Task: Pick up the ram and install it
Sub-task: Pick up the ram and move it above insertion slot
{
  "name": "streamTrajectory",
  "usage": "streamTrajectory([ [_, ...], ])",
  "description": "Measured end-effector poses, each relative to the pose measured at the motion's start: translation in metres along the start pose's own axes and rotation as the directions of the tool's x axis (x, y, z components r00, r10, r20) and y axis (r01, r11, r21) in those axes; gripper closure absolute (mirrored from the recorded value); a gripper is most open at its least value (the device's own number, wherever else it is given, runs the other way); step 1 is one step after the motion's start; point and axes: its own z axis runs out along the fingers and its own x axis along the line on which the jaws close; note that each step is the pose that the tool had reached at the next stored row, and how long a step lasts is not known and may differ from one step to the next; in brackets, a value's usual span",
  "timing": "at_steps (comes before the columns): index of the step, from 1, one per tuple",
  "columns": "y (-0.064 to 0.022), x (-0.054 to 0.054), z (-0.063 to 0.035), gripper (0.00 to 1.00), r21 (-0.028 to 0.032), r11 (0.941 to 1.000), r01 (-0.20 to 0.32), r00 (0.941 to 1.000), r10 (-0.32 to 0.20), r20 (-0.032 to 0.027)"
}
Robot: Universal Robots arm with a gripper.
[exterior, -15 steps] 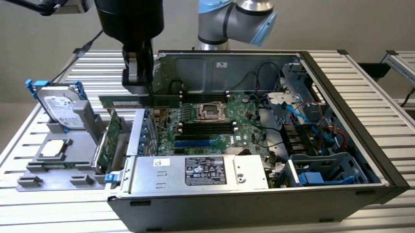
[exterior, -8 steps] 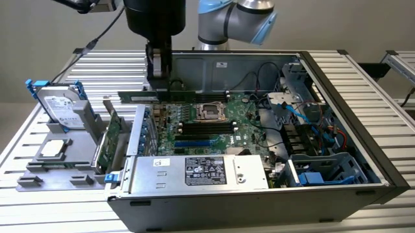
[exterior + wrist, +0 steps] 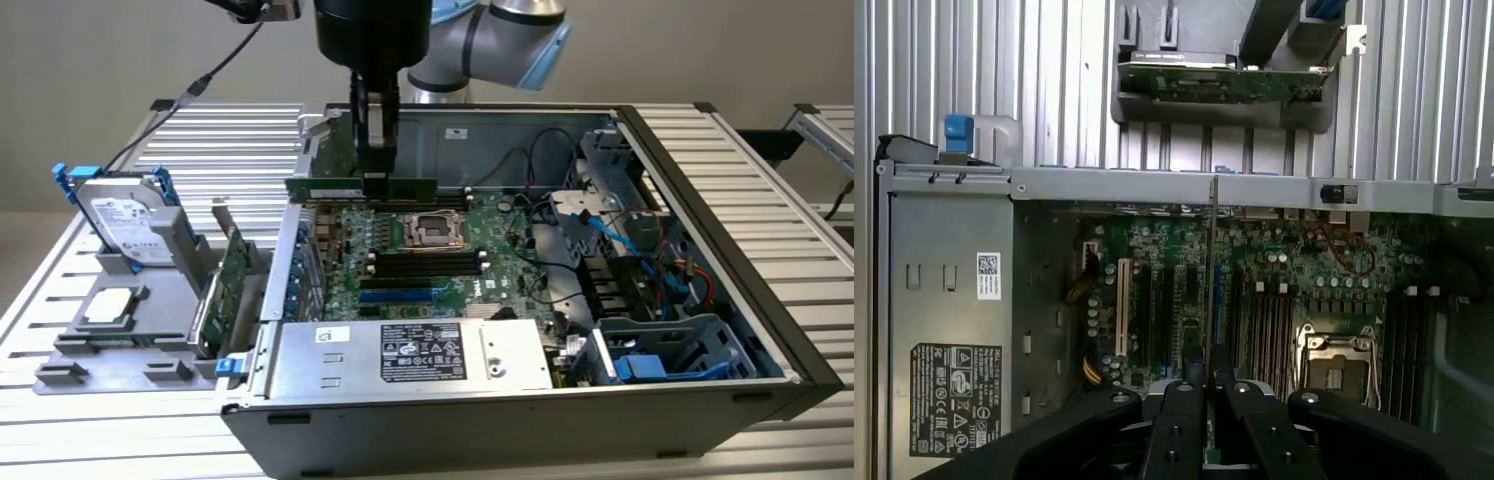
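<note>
My gripper (image 3: pixel 378 176) hangs over the open computer case (image 3: pixel 747 330), shut on the ram (image 3: pixel 327 188). The ram is a long thin green stick, held level and on edge above the motherboard (image 3: pixel 400 285), near the case's back wall. In the wrist view the ram (image 3: pixel 1211 270) shows edge-on as a thin line running out from between the black fingers (image 3: pixel 1179 400). The black memory slots (image 3: pixel 427 262) lie below it, just in front of the CPU socket (image 3: pixel 434 230). In the wrist view memory slots (image 3: pixel 1269 325) sit to either side of the socket (image 3: pixel 1339 365).
A grey power supply (image 3: pixel 414 350) with a label fills the case's front. Blue cables and a drive cage (image 3: pixel 654 350) crowd the exterior view's right. Outside, on the exterior view's left, a grey holder (image 3: pixel 120 340) carries a hard drive (image 3: pixel 127 215) and a broader green expansion card (image 3: pixel 234 270).
</note>
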Motion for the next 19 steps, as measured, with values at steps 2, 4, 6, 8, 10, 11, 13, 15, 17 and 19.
streamTrajectory([
  [2,-0.0082,-0.004,0.0005,0.86,0.0,1.0,0.0,1.0,0.0,0.0],
  [4,-0.0166,-0.007,0.001,0.86,-0.0001,1.0,0.0,1.0,0.0,-0.0001],
  [6,-0.0247,-0.011,0.0015,0.86,0.0,1.0,0.0,1.0,0.0,0.0],
  [8,-0.0328,-0.014,0.002,0.86,-0.0001,1.0,0.0,1.0,0.0,-0.0001],
  [10,-0.0408,-0.018,0.003,0.86,0.0,1.0,0.0,1.0,0.0,0.0],
  [11,-0.0448,-0.02,0.0037,0.86,0.0,1.0,0.0,1.0,0.0,-0.0001],
  [13,-0.0507,-0.024,0.0056,0.86,-0.0001,1.0,0.0,1.0,0.0,-0.0001],
  [15,-0.0558,-0.029,0.0086,0.86,0.0,1.0,0.0,1.0,0.0,-0.0001],
  [17,-0.0603,-0.035,0.0121,0.86,-0.0001,1.0,0.0,1.0,0.0,-0.0001],
  [19,-0.0644,-0.04,0.0156,0.86,-0.0001,1.0,0.0,1.0,0.0,-0.0001],
])
